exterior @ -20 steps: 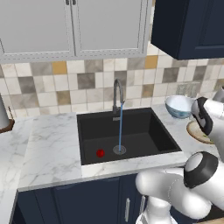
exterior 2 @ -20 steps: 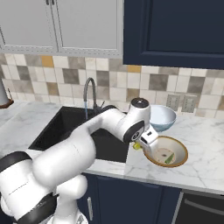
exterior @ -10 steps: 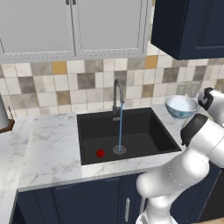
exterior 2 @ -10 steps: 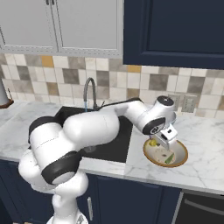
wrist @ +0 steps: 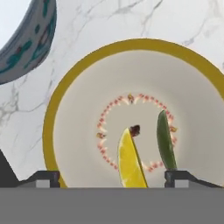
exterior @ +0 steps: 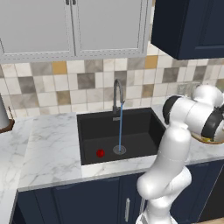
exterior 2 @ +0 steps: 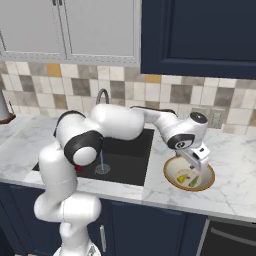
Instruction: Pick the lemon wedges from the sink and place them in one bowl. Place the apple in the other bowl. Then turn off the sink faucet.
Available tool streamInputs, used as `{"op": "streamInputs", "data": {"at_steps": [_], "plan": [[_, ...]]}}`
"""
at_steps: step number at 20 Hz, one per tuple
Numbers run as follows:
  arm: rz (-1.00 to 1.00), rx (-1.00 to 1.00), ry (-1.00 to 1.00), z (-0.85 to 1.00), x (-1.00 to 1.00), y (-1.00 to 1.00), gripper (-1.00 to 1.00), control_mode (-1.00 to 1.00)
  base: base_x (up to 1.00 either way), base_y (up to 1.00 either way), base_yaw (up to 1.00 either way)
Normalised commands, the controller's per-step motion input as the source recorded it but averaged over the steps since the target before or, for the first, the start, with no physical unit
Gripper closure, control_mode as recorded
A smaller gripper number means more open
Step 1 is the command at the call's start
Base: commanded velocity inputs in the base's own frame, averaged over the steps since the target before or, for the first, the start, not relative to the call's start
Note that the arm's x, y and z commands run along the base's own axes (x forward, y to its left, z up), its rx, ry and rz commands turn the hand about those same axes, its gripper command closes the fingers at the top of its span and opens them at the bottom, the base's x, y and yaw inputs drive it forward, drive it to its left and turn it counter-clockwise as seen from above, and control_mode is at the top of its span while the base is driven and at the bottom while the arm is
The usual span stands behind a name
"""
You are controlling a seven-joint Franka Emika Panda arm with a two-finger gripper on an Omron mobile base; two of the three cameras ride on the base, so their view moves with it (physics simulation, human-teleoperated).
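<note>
Above tan bowl (exterior 2: 206,184) gripper (exterior 2: 197,165) hung released, jaws wide. Both wedges (wrist: 131,164) lay inside bowl, side by side. Apple (exterior: 100,153) sat in sink (exterior: 144,127), left of drain.

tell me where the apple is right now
The apple lies on the floor of the black sink, in the left base view, left of the drain and of the water stream from the faucet.

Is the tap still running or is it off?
On. A thin blue stream of water falls from the tap straight down to the drain in the sink.
</note>
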Motion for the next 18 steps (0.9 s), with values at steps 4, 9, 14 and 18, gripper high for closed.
{"op": "streamInputs", "data": {"at_steps": [4, 9, 14, 18], "plan": [[0.00, 0.01, 0.00, 0.82, -0.43, 0.17, -1.00, -1.00, 0.00, 0.00, 0.00], [0.02, -0.08, 0.07, 0.39, -0.65, 0.91, -1.00, -1.00, 0.00, 0.00, 0.00], [0.06, -0.16, 0.20, -0.19, -0.18, 1.00, -1.00, -1.00, 0.00, 0.00, 0.00], [0.05, -0.15, 0.13, -0.02, -0.22, 1.00, -1.00, -1.00, 0.00, 0.00, 0.00]]}}
